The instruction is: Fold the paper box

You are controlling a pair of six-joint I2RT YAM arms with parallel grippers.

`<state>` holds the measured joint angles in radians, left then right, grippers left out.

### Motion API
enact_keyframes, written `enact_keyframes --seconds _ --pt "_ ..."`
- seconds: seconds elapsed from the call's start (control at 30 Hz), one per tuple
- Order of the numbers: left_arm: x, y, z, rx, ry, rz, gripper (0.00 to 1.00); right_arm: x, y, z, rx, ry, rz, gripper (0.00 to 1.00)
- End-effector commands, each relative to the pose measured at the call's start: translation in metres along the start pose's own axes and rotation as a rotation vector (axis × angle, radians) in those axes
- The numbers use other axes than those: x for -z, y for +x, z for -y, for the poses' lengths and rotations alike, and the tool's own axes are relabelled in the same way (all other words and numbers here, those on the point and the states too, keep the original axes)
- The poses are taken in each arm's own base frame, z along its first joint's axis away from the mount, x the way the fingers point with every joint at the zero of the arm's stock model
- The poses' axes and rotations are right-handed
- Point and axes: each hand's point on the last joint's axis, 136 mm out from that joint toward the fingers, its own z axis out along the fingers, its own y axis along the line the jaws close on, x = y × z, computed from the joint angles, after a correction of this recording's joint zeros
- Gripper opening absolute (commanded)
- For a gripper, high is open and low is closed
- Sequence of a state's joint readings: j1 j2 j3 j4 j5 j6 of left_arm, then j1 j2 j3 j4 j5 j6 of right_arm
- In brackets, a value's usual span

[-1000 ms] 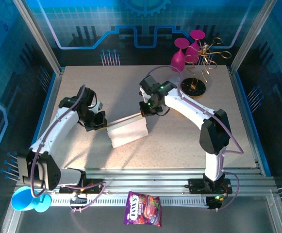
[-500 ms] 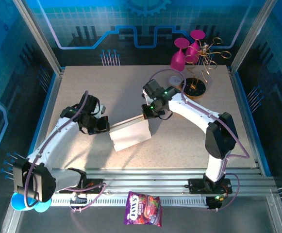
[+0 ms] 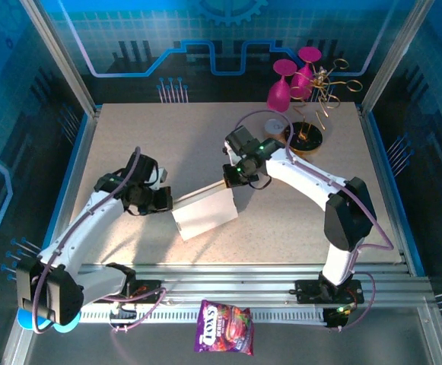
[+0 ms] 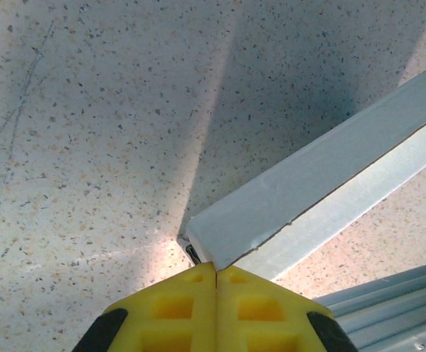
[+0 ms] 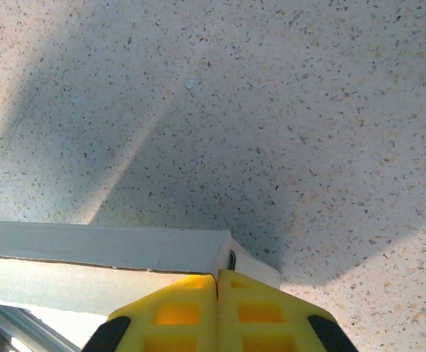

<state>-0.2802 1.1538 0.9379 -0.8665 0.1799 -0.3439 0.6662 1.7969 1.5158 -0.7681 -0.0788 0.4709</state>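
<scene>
The paper box (image 3: 205,215) is a partly folded white cardboard piece held a little above mid-table, its top edge slanting up to the right. My left gripper (image 3: 164,201) is shut on its left corner; in the left wrist view the yellow fingertips (image 4: 198,290) meet around the tip of the grey-white panel (image 4: 315,183). My right gripper (image 3: 227,181) is shut on the upper right corner. In the right wrist view the closed gripper (image 5: 218,275) pinches the box's edge (image 5: 103,246), with a folded side panel beside it.
Two pink goblets (image 3: 289,82) and a gold wire stand over a dark dish (image 3: 306,137) stand at the back right. A purple candy bag (image 3: 224,327) lies in front of the aluminium rails (image 3: 243,274). A blue cup (image 3: 34,315) sits at the near left.
The left arm has swung its gripper slightly right and toward the near edge, and the box has shifted a little the same way. The right gripper has barely moved. Both stay shut.
</scene>
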Motion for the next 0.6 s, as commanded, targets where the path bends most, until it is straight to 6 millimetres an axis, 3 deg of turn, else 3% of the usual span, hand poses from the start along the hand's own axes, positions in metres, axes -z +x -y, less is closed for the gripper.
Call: enact_keyframes --seconds 0.0,0.27,0.57 --pt "-0.001 -0.001 0.006 -0.038 -0.004 0.054 0.00 0.015 -0.006 -0.013 0.003 -0.062 0.045 0.00" --pt "-0.003 0.002 0.012 -0.130 -0.087 0.175 0.00 0.020 -0.007 -0.014 0.007 -0.078 0.072 0.00" --pt "0.001 -0.027 0.019 -0.170 -0.167 0.333 0.00 0.015 -0.025 -0.017 0.018 -0.129 0.123 0.00"
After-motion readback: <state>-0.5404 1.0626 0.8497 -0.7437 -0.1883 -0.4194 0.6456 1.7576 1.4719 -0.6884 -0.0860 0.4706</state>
